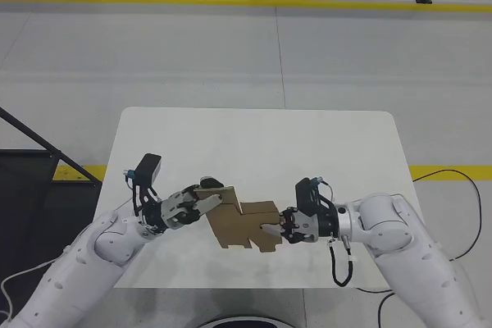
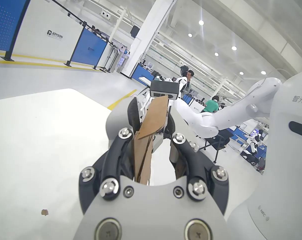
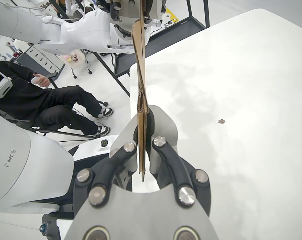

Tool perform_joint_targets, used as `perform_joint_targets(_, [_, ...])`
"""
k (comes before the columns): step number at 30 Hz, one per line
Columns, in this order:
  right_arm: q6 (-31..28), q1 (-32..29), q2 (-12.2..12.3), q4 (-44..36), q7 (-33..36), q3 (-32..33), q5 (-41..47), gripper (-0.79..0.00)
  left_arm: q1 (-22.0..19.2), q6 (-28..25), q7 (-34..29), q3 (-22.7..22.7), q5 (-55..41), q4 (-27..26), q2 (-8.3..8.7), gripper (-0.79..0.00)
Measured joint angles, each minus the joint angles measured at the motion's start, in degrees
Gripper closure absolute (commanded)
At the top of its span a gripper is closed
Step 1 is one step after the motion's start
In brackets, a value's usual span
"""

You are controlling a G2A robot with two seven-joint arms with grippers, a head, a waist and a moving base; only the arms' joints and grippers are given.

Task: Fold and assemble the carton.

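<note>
Flat carton (image 1: 242,220) held over the table (image 1: 336,139), near its front edge; right gripper pinches one end, left gripper (image 1: 203,197) is closing around the opposite end; I'd ease ends inward slowly, wrists square, so creases open rather than buckle.

Carton (image 1: 242,221) over near half of table (image 1: 312,148), raised off surface, about midway between table's left and right edges. Left pincer (image 1: 198,203) at carton's left end. Right pincer (image 1: 285,225) at carton's right end, carton edge between its jaws. The pincers face each other across carton. Small scrap (image 3: 221,121) on table, apart from carton.
</note>
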Motion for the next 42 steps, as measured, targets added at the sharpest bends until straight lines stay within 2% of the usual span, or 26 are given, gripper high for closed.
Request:
perform_joint_targets(6, [-0.2,0.4,0.2,0.3,-0.2,-0.4,0.7,0.0,-0.7,0.0,0.3,1.7,-0.1,0.9,0.94,-0.336])
perform_joint_targets(9, [-0.3,0.6,0.3,0.4,-0.3,-0.6,0.8,0.0,-1.2,0.0,1.1,2.5,0.2,1.2,1.29,-0.302])
perform_joint_targets(11, [-0.4,0.7,0.4,0.4,-0.4,-0.7,0.9,0.0,-1.4,0.0,1.8,2.9,0.5,1.3,1.49,-0.185])
perform_joint_targets(14, [-0.5,0.8,0.5,0.5,-0.5,-0.8,0.9,0.0,-1.9,0.0,2.9,3.7,1.2,1.6,1.8,-0.083])
perform_joint_targets(15, [-0.5,0.8,0.5,0.5,-0.5,-0.8,0.9,0.0,-2.1,0.0,3.5,4.0,1.6,1.6,1.93,0.0])
perform_joint_targets(20, [-0.5,0.8,0.7,0.6,-0.7,-1.0,1.0,0.0,-2.9,0.0,5.5,5.5,3.1,2.1,2.47,0.0])
perform_joint_targets(21, [-0.5,0.9,0.8,0.7,-0.7,-1.1,1.0,-0.055,-3.1,0.0,6.2,5.8,3.7,2.3,2.61,0.0])
perform_joint_targets(22, [-0.5,0.9,0.8,0.7,-0.7,-1.2,1.0,-0.308,-3.3,0.0,6.7,6.0,4.1,2.4,2.72,0.0])
perform_joint_targets(23, [-0.5,0.9,0.8,0.7,-0.7,-1.2,0.9,-0.751,-3.4,0.0,7.4,6.2,4.6,2.6,2.82,0.0])
perform_joint_targets(24, [-0.5,1.0,0.8,0.7,-0.8,-1.3,0.8,-0.785,-3.6,0.0,8.6,6.4,5.6,2.9,2.95,0.0])
perform_joint_targets(36, [-0.6,-0.3,1.4,-0.1,-2.9,-0.5,-0.4,-0.785,-5.0,0.0,26.9,9.0,22.5,5.6,4.08,0.0])
perform_joint_targets(38, [0.4,-0.8,1.5,-0.9,-4.0,0.0,-1.6,-0.785,-5.3,0.0,29.8,9.6,24.9,6.2,4.28,0.0])
perform_joint_targets(42, [6.2,-3.6,1.6,-4.3,-8.6,1.8,-8.8,-0.785,-6.1,0.0,35.7,10.2,31.0,8.2,4.67,0.0])
